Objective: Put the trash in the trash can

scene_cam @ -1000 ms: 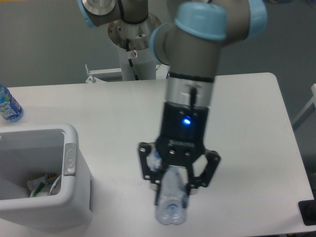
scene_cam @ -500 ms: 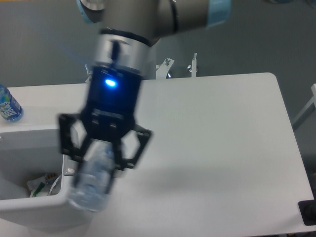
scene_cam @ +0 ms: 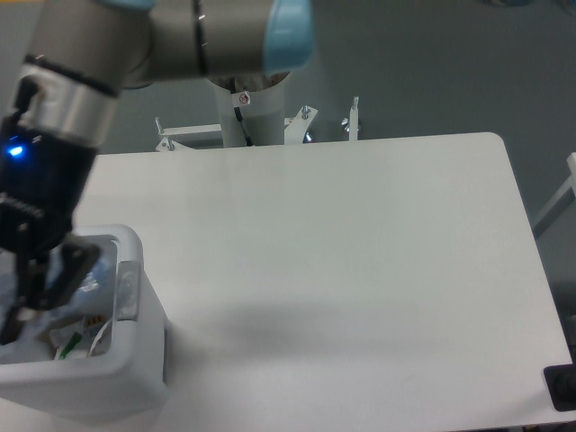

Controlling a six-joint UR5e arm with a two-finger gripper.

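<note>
Large white rectangular plastic trash can (scene_cam: 135,378) with a grey oblong rim panel sits at the near-left corner of the white worktop (scene_cam: 360,270), with some scraps visible inside at the bottom. The black two-finger claw (scene_cam: 31,288) hangs over the can's opening with a clear crinkled plastic bottle (scene_cam: 90,274) blurred between its fingers, apparently clamped on it. Behind, the grey arm with a light-blue joint cap (scene_cam: 180,36) reaches in from the top left.

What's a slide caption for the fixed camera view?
UR5e gripper holds a clear crinkled plastic bottle over the large white rectangular plastic bin at the white table's left edge.
</note>
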